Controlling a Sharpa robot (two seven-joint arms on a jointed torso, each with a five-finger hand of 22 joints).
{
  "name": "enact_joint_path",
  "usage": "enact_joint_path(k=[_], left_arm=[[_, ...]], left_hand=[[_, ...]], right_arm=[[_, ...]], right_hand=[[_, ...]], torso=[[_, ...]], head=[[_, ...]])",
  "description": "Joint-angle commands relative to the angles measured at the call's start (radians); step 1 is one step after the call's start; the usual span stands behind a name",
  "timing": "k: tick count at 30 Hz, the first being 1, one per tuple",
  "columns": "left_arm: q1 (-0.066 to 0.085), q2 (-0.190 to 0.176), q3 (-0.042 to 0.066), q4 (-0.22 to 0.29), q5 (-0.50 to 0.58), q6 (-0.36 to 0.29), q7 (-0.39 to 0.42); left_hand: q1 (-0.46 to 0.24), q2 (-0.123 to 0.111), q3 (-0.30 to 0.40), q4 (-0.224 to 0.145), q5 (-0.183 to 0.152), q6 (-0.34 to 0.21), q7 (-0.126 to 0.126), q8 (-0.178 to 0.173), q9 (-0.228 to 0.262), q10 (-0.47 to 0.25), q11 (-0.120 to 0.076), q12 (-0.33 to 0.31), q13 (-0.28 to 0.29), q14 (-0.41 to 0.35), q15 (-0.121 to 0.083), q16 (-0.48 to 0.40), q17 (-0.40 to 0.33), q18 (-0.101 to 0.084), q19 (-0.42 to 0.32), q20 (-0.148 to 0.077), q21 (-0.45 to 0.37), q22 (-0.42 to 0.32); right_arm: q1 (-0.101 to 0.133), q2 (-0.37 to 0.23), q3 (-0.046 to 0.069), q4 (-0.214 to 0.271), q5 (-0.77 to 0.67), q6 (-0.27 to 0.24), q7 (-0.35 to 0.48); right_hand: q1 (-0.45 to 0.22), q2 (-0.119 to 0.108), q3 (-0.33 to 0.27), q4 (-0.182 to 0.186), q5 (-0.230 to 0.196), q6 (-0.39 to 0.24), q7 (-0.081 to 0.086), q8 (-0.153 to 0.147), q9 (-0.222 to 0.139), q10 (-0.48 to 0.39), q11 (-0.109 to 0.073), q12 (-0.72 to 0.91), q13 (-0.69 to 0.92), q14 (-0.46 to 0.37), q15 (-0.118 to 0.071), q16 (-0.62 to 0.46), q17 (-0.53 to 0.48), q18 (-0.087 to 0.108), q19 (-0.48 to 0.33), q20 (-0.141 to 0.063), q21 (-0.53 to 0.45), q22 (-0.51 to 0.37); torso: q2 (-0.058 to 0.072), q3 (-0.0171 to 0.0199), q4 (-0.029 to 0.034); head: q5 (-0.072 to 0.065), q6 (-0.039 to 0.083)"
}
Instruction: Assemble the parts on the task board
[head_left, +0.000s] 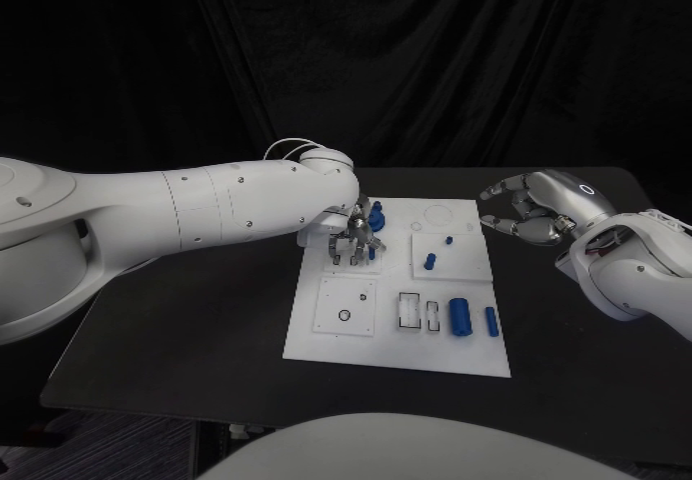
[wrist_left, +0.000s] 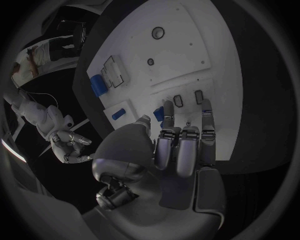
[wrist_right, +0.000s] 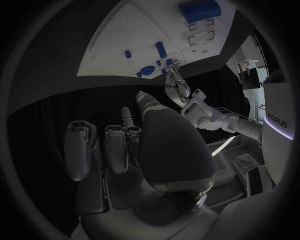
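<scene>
The white task board lies in the middle of the black table. My left hand reaches down over its far left part, fingers straight. Its fingertips and thumb are over a small blue part; I cannot tell whether they pinch it. Another blue part stands just behind that hand. A thick blue cylinder and a slim blue pin lie near the board's right edge, with a small peg further back. My right hand hovers off the board's far right corner, fingers curled in on nothing.
Two narrow rectangular slots sit beside the thick cylinder. A square inset with a dark ring is on the board's left half. Bare black table lies on both sides of the board.
</scene>
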Motion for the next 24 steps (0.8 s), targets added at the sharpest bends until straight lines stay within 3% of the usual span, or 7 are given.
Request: enact_joint_path(k=[1,11,24], left_arm=[[-0.003,0.002,-0.002,-0.002,0.0,0.004,0.005],[-0.003,0.006,-0.002,-0.009,0.0,0.01,-0.003],[-0.003,0.019,-0.002,-0.027,0.0,0.023,-0.006]], left_hand=[[-0.013,-0.001,-0.003,0.007,-0.011,0.001,0.006,-0.007,0.004,0.102,0.008,0.003,0.263,0.103,0.007,0.007,0.263,0.007,0.007,0.0,-0.001,0.002],[-0.023,0.0,-0.004,0.004,-0.016,0.013,0.003,-0.018,0.02,0.102,0.003,0.003,0.263,0.103,0.0,0.007,0.263,0.007,0.07,-0.01,0.0,0.002],[-0.03,-0.003,-0.007,0.002,-0.018,0.021,0.0,-0.025,0.029,0.102,0.0,0.003,0.263,0.103,-0.003,0.007,0.263,0.007,0.088,-0.014,0.0,0.002]], right_arm=[[-0.003,-0.001,0.001,-0.001,-0.007,-0.002,-0.01],[-0.003,0.002,0.001,-0.004,-0.007,0.003,-0.013],[-0.003,0.006,0.001,-0.009,-0.007,0.009,-0.016]], right_hand=[[0.004,0.006,0.005,-0.001,0.004,0.007,-0.002,0.004,-0.001,0.042,0.007,0.002,0.167,0.082,0.007,0.004,0.137,0.016,0.044,0.009,0.005,0.208],[0.003,0.005,0.005,-0.001,0.004,0.007,-0.002,0.004,-0.001,0.043,0.007,0.003,0.168,0.082,0.008,0.004,0.137,0.016,0.044,0.009,0.005,0.208],[0.002,0.005,0.005,-0.001,0.005,0.007,-0.002,0.004,-0.002,0.043,0.008,0.002,0.166,0.082,0.008,0.003,0.136,0.017,0.044,0.009,0.005,0.208]], torso=[[0.001,0.0002,-0.0001],[0.0,0.0002,0.0004],[0.0,0.0003,0.001]], head=[[0.0,0.0],[0.0,0.0],[-0.002,0.0]])
